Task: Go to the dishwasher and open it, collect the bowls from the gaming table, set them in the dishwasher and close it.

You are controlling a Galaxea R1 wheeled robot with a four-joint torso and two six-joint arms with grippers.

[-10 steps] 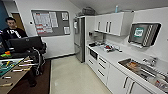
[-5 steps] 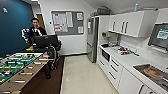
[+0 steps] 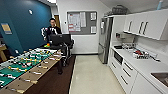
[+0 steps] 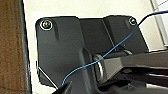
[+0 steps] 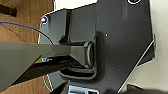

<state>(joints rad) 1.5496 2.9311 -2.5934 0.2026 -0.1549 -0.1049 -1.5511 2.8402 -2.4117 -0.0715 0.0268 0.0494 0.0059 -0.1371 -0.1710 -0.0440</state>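
Grippers first: the left gripper [image 4: 65, 89] and the right gripper [image 5: 62, 87] hang low over the floor [image 3: 92, 75], and I cannot tell if they are open or closed, because the dark robot plate hides most of each wrist view. Nothing seems to be carried, but I cannot be sure.

Nearest on the left stands the football table [image 3: 25, 67], with a green field and rods, its long side running away from the robot. On the right, also near, a row of white cabinets [image 3: 130, 75] runs the same way under a white counter [image 3: 147, 65], with a sink [image 3: 162, 77] at the close end. Between the two is a free aisle of pale floor.

Farther along this row one darker front [image 3: 117, 57] is set into the white units. I judge that this is a built-in microwave, with a dark glass window. It looks closed. It lies ahead and to the right of the robot and faces sideways into the aisle, so the right arm is on the nearer side; the robot would need to go forward and turn toward it.

Just behind it stands a tall steel fridge [image 3: 105, 40]. At the far end a person [image 3: 53, 30] stands behind a dark rig, beside a notice board [image 3: 81, 22]
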